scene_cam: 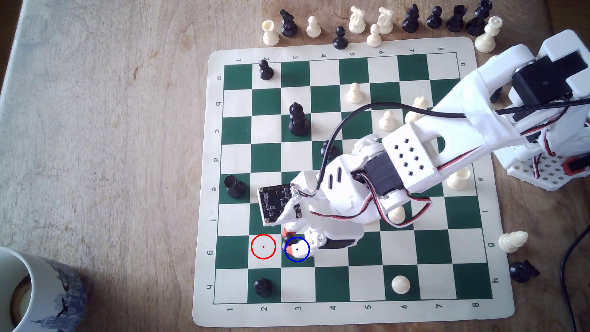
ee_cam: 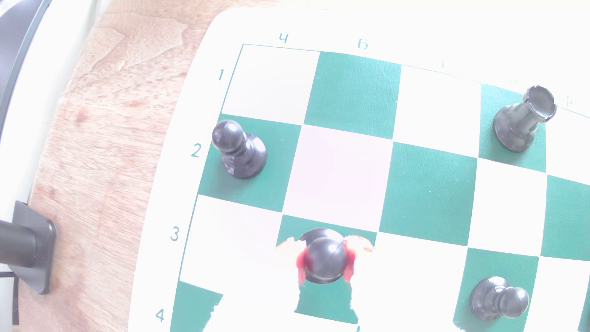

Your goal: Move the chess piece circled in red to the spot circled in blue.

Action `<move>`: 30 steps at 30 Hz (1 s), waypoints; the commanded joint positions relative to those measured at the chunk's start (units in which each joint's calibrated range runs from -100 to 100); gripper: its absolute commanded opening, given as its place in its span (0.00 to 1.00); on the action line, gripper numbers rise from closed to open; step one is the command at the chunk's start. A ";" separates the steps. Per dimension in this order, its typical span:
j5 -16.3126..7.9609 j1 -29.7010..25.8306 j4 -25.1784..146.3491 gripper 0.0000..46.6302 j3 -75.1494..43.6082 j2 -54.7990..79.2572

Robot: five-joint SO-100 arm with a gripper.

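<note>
In the wrist view, the black pawn (ee_cam: 325, 258) sits between my two orange-red fingertips (ee_cam: 300, 266), which press against both sides of its round head. It is upright over a dark green square (ee_cam: 325, 303); whether its base touches the board I cannot tell. In the exterior view, my gripper (scene_cam: 290, 243) reaches down at the blue-ringed spot (scene_cam: 297, 249), and the arm hides most of the pawn. The red-ringed cream square (scene_cam: 263, 246) beside it holds nothing.
Another black pawn (scene_cam: 263, 286) stands one row nearer the board's front edge, with a black rook (scene_cam: 234, 186) and a black king (scene_cam: 298, 119) further up. A white pawn (scene_cam: 400, 284) is at the front. A mug (scene_cam: 32, 287) sits at the exterior view's lower left. Captured pieces line the far edge.
</note>
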 commanded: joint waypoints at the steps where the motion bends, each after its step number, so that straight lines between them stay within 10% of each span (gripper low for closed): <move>1: -0.10 -0.50 -2.38 0.07 0.94 -6.25; 30: 0.39 -0.81 -4.43 0.07 -0.96 1.65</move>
